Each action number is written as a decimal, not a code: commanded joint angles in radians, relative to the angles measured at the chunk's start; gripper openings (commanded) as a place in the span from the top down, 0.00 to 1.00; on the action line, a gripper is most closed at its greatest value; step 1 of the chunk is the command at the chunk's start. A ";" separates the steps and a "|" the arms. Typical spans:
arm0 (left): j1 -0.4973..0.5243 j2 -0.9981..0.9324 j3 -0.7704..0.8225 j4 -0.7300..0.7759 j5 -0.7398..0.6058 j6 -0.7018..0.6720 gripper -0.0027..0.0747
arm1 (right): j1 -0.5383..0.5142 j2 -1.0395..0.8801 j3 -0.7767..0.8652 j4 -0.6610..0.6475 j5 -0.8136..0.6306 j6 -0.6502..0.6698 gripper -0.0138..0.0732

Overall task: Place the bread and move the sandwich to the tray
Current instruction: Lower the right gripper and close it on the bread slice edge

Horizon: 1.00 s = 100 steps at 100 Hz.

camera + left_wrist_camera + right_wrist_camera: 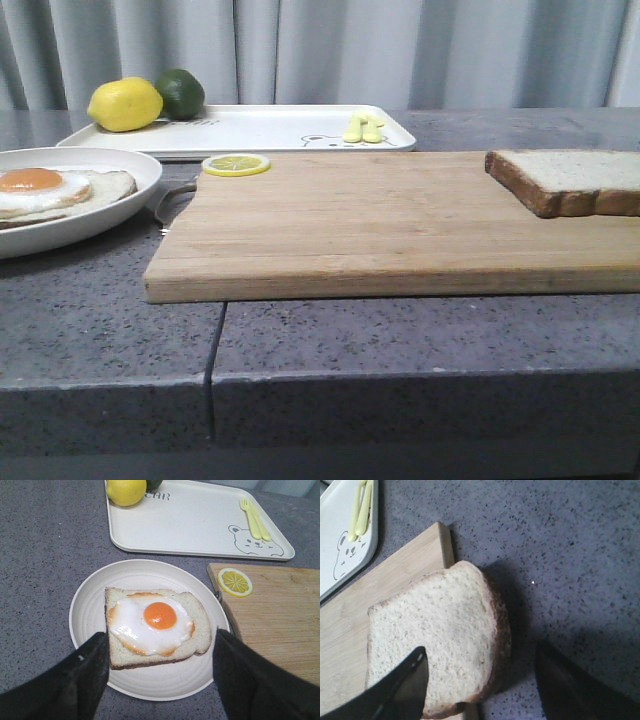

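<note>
Bread (435,635) overhanging the board (380,225) corner, right pincer (480,680) partly open, empty, astride it for pickup; sandwich (155,625) on plate (90,605), left pincer (160,675) partly open above, tray (260,130) behind.

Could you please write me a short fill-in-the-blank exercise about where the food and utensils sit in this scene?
1. The egg-topped sandwich rests on a round white ____.
2. The plain bread lies on the ____ board, partly overhanging its edge.
3. On the tray, next to the avocado, sits a whole yellow ____.
4. The lemon slice lies on a ____ of the cutting board.

Missing words: plate; cutting; lemon; corner
</note>
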 commanded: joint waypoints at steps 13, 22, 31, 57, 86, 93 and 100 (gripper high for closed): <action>0.003 0.005 -0.036 -0.026 -0.061 -0.006 0.42 | -0.005 0.023 -0.029 0.055 0.035 -0.035 0.31; 0.003 0.005 -0.036 -0.026 -0.061 -0.006 0.42 | -0.005 0.032 -0.029 0.053 0.036 -0.043 0.31; 0.003 0.005 -0.036 -0.026 -0.061 -0.006 0.42 | -0.005 0.033 -0.029 0.053 0.036 -0.044 0.31; 0.003 0.005 -0.036 -0.026 -0.061 -0.006 0.42 | -0.005 0.034 -0.029 0.072 0.045 -0.050 0.31; 0.003 0.005 -0.036 -0.026 -0.061 -0.006 0.42 | -0.005 0.055 -0.029 0.136 0.086 -0.087 0.31; 0.003 0.005 -0.036 -0.026 -0.061 -0.006 0.42 | -0.005 0.063 -0.029 0.137 0.089 -0.087 0.31; 0.003 0.005 -0.036 -0.026 -0.061 -0.006 0.42 | -0.005 0.070 -0.029 0.139 0.091 -0.087 0.31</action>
